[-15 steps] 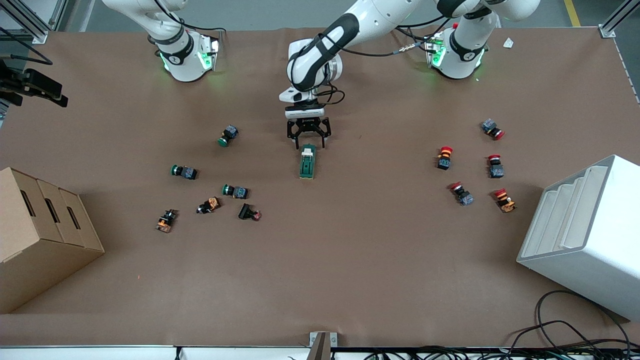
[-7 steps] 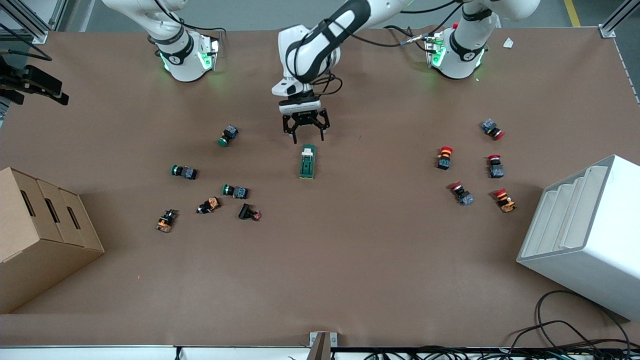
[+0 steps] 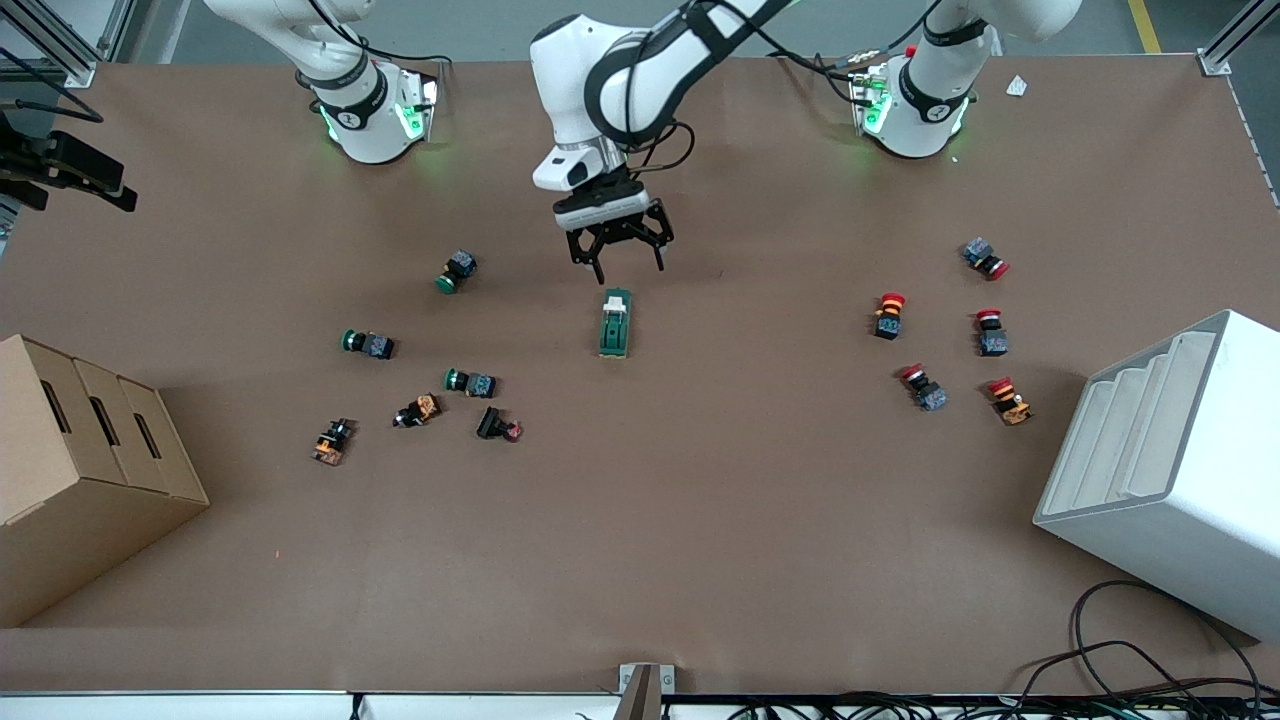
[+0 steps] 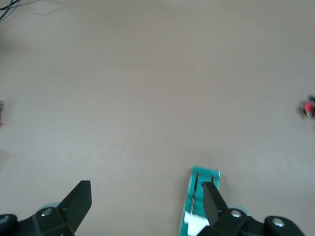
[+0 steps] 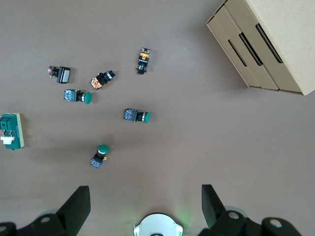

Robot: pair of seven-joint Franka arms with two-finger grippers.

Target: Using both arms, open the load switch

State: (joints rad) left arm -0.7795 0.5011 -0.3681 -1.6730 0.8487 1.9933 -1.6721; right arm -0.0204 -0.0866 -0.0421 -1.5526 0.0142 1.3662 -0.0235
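Brown paper-covered table [image 3: 700,520], flat, with loose small parts on it; landmark for this entry is the load switch.

Item 1: load switch [image 3: 615,323], small elongated dark-green rectangular block with a white lever piece. It lies flat near the table's middle. Long axis runs from the robots' bases toward the front camera; the white lever sits at the end nearer the bases. Nothing touches it. In the left wrist view it shows as a green block [image 4: 201,201] partly hidden by one finger.

Item 2: left gripper [image 3: 617,248], black, two-fingered, jaws spread wide and empty. It hangs in the air over the bare table just off the switch's lever end. A second ago it stood low at that lever end, its fingers beside the white piece; it has since risen and drawn back toward the bases. Judgement: the left arm has let go of the switch, so either its share of the work is finished or it is repositioning; the lever's state cannot be read.

Item 3: right gripper [image 5: 142,206], black, fingers wide apart, empty, held high over its own base; this arm waits.

Item 4: green-capped round push buttons [image 3: 457,270], scattered toward the right arm's end from the switch.

Item 5: red-capped round push buttons [image 3: 889,314], grouped toward the left arm's end, well apart from the switch.
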